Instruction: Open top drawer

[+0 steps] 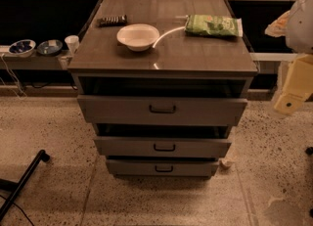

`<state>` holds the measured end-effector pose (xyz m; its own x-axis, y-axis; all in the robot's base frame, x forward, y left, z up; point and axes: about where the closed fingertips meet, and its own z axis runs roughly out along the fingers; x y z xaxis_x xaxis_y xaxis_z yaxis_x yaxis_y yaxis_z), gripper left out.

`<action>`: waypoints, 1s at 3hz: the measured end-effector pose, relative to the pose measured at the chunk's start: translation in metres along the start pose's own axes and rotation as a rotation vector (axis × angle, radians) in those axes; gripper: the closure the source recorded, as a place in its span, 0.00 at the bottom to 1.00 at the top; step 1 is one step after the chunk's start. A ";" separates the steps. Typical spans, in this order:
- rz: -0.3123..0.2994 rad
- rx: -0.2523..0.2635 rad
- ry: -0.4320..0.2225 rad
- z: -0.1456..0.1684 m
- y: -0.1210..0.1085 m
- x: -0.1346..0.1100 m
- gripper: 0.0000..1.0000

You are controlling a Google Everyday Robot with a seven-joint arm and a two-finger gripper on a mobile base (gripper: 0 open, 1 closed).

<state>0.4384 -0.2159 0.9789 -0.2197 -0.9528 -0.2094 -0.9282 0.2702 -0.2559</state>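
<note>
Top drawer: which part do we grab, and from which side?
Take the top drawer by the small dark handle in the middle of its front panel. Come straight in from the front and close vertically across it, since it is a wide horizontal bar and the panel around it is flat. The gripper is at the right edge of the view, apart from the drawer.

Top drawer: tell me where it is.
In the camera view, the top drawer sits centre frame, pulled out under the cabinet top, above the middle drawer; the gripper hangs at the right edge, apart from it.
</note>
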 end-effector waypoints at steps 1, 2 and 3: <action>0.000 0.000 0.000 0.000 0.000 0.000 0.00; -0.030 0.012 0.014 0.024 0.002 0.001 0.00; -0.147 0.026 0.035 0.082 0.016 0.008 0.00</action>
<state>0.4464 -0.2082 0.8957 -0.0926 -0.9864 -0.1354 -0.9431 0.1305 -0.3057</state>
